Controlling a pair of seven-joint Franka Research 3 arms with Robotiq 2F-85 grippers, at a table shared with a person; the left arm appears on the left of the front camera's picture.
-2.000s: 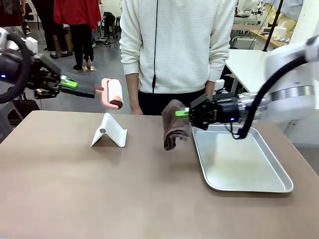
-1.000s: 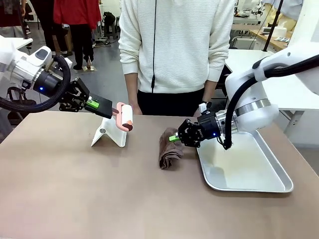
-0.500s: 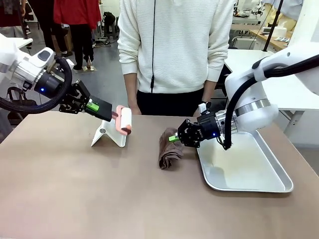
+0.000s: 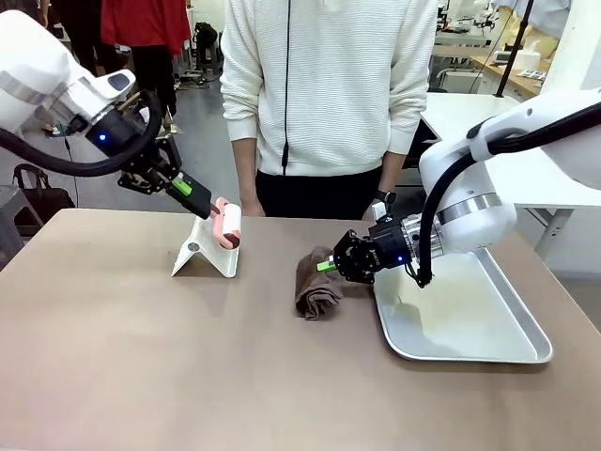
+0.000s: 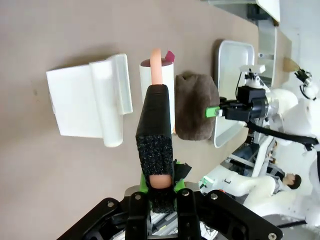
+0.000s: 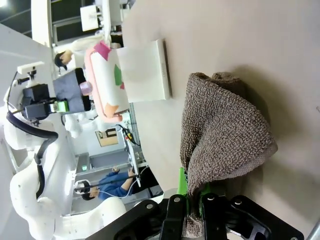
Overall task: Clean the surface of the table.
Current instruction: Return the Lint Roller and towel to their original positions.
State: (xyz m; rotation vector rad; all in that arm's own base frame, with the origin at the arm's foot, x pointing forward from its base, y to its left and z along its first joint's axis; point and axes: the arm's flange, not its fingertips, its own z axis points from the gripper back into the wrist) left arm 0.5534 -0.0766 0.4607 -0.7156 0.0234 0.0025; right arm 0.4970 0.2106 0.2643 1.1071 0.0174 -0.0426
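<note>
Jaws of the left gripper [image 4: 184, 187] are clamped on the black handle of a lint roller [image 4: 226, 225], whose white roll hangs over the white stand [image 4: 207, 252] at the far left of the table [image 4: 188, 357]. Right gripper [image 4: 328, 264], near the middle, pinches a brown cloth [image 4: 317, 292] that rests bunched on the tabletop just left of the metal tray [image 4: 470, 324], with a person [image 4: 329, 94] standing at the far edge.

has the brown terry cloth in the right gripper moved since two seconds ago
Yes. The brown terry cloth, shut in the right gripper, dropped onto the taupe table, still left of the silver metal tray.
</note>
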